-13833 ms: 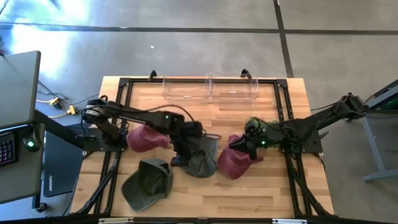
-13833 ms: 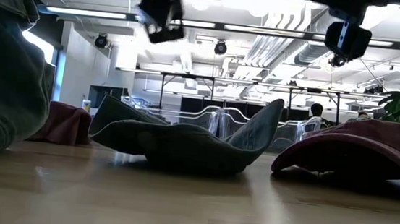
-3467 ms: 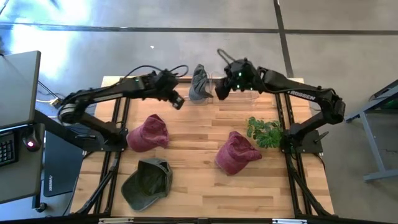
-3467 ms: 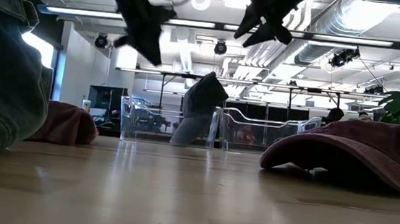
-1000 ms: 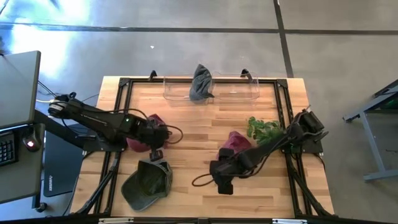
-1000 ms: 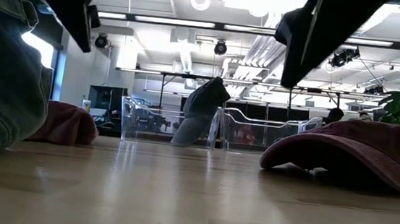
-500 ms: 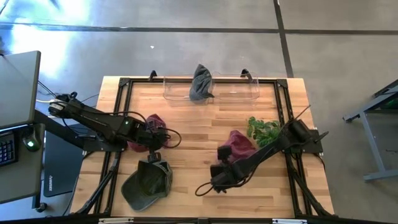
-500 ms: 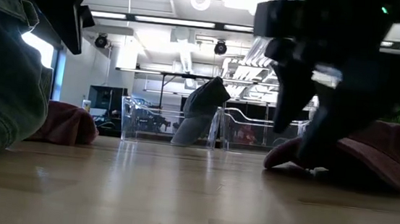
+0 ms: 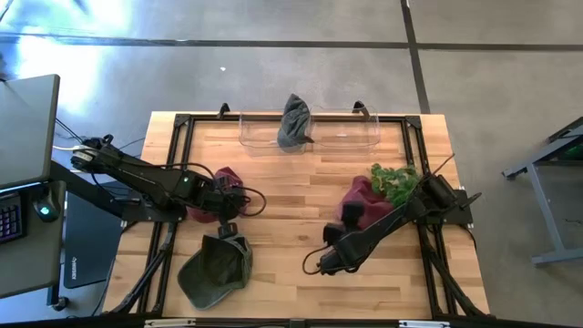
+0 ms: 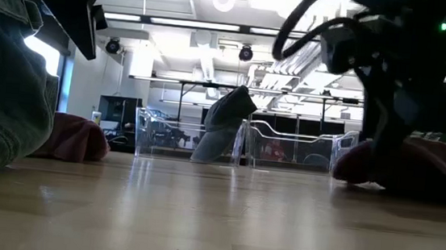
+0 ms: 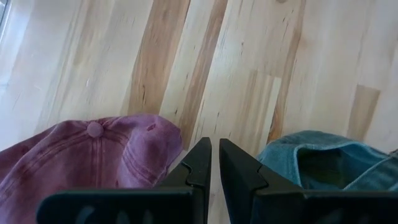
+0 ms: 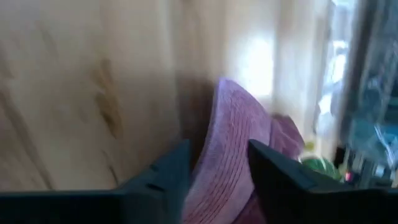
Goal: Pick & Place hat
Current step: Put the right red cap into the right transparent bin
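My right gripper (image 12: 214, 171) straddles the maroon hat's brim (image 12: 227, 149) near the table's (image 9: 301, 205) right edge, fingers partly open, not yet clamped, presumably to lift it toward the far-edge bins (image 9: 310, 132); my left gripper (image 11: 214, 163) waits, fingers closed, empty.

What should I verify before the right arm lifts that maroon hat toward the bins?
1. Brim between the right gripper fingers: ok, the maroon hat brim sits in the gap.
2. Fingers fully closed on the brim: cannot tell.
3. Hat clear of the plant: not ok, the leaves overlap the hat's far edge.
4. Clear bins have room: ok, the right one looks empty; the grey hat stands at the divider.
5. Left gripper out of the way: ok, shut, between the other maroon hat and the green hat.
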{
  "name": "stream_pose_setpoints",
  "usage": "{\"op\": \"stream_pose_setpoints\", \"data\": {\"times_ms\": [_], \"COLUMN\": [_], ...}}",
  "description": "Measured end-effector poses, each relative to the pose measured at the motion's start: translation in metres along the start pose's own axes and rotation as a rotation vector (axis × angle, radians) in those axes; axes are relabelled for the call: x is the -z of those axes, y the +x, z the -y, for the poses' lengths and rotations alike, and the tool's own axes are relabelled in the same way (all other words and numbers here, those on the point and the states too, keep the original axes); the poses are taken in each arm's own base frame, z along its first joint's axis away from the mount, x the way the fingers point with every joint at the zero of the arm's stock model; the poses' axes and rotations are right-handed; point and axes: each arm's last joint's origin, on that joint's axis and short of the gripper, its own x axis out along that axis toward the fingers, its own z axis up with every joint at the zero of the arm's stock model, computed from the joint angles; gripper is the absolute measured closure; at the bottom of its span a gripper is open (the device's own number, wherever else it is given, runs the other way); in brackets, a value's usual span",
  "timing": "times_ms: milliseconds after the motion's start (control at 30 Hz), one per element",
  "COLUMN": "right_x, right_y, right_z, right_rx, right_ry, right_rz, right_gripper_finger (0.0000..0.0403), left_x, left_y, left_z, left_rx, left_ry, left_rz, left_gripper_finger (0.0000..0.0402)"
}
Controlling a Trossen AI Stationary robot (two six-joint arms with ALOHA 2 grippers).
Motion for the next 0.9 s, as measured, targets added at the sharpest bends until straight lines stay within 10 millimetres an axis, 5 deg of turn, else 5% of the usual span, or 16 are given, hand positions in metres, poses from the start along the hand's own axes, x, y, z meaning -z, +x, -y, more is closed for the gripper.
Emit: {"op": "stream_pose_setpoints", "data": {"times_ms": [200,467,667,900], "right_x": [-0.005,-0.026,-0.043,-0.050], "right_y": [-0.030,-0.079,-0.078,-0.031], "right_z": [0.023,0.059,0.067,0.053], "right_rx": [-0.068,-0.197,-0.347,-0.543], "right_ry": [0.166,0.352,0.349,0.151], "right_rz": [0.042,0.206,0.195,0.095], "right_gripper_finger": [0.0390,0.0399,0.0359,0.0229], "left_x": [-0.002,-0.011,-0.020,-0.024], "left_y": [-0.001,-0.012,-0.020,-0.022], "left_z": [0.001,0.004,0.007,0.008], "left_rx": [0.009,0.028,0.054,0.064], "left_ry": [-0.003,-0.006,0.032,0.017], "left_rz": [0.011,0.052,0.104,0.144], "left_gripper_finger": [0.0374,0.0374,0.0374,0.0374]}}
